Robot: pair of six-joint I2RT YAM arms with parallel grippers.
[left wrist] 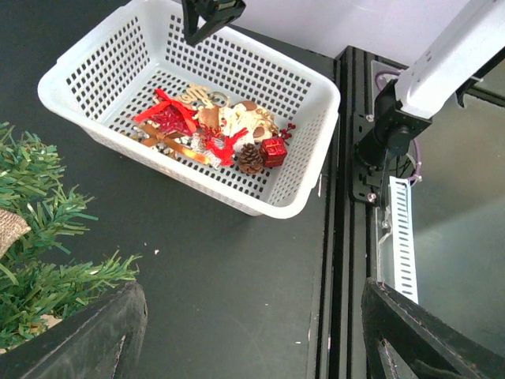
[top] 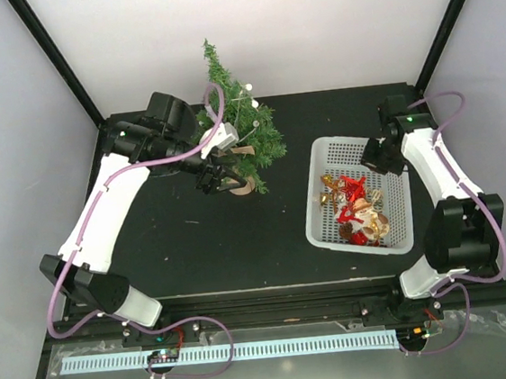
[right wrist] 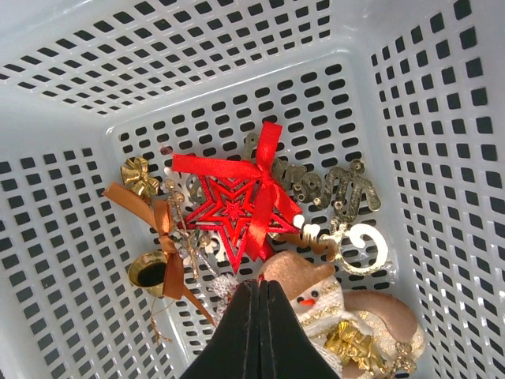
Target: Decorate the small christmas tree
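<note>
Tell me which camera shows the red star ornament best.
The right wrist view: the red star ornament fills the centre, its cut-out points and ribbon clear, in the white basket. The top external view shows only a small red patch; the left wrist view shows the star smaller, among other ornaments.

Each arm is built from white moulded link covers joined by black joint housings; the left arm (top: 102, 214) and right arm (top: 433, 160) are identical in construction. A lilac cable (top: 50, 310) runs externally along the left arm, and a matching right-side cable (top: 442, 95) is fitted likewise. A small green indicator light (top: 406, 120) sits on a black upper housing. The left hand (top: 220, 177) and right hand (right wrist: 260, 288) carry matte black fingers (left wrist: 87, 339), broad at the root and tapering. Red and black wiring (top: 162, 355) gathers at the bases.
</note>
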